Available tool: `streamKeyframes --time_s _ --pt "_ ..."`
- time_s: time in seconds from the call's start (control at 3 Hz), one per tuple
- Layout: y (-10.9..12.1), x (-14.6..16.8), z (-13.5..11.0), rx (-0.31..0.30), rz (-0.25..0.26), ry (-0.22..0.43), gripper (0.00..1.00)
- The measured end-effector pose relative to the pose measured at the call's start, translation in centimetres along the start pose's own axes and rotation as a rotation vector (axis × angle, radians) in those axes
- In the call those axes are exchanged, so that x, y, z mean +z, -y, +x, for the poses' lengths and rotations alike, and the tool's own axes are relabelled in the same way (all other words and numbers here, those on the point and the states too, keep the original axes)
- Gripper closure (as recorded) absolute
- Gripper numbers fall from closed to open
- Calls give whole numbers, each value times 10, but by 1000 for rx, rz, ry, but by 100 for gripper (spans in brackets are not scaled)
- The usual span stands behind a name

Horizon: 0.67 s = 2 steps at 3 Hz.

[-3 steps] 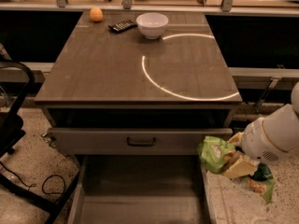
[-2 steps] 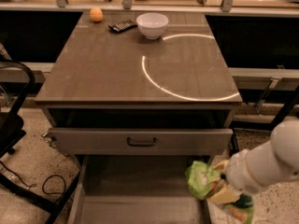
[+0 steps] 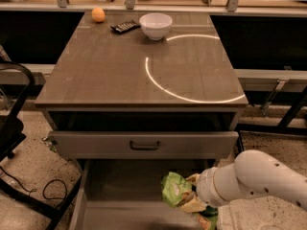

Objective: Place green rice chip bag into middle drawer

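The green rice chip bag [image 3: 175, 189] is crumpled and bright green, with tan chip pictures showing at its lower right. My gripper [image 3: 193, 201] comes in from the right on a white arm [image 3: 259, 178] and is shut on the bag. It holds the bag over the right part of the open middle drawer [image 3: 120, 190], a grey tray pulled out low at the front of the cabinet. The fingers are partly in view beside the bag. I cannot tell whether the bag touches the drawer floor.
Above the tray is a grey drawer front with a black handle [image 3: 144, 145]. On the table top [image 3: 110, 71] stand a white bowl [image 3: 155, 25], an orange [image 3: 98, 15] and a black remote [image 3: 125, 27]. A black chair [image 3: 12, 128] and cables [image 3: 53, 190] are at the left.
My arm has moved left and down with the bag, from beside the drawer's right wall to over the drawer's inside.
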<state>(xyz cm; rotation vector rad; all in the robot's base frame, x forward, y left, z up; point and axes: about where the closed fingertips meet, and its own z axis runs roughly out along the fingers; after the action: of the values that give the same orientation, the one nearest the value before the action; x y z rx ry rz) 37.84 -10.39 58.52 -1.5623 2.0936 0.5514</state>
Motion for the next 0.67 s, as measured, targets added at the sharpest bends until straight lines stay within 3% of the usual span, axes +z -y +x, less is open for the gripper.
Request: streamKeyframes --time_s 0.67 --pt "19 73 -24 35 -1 95 100"
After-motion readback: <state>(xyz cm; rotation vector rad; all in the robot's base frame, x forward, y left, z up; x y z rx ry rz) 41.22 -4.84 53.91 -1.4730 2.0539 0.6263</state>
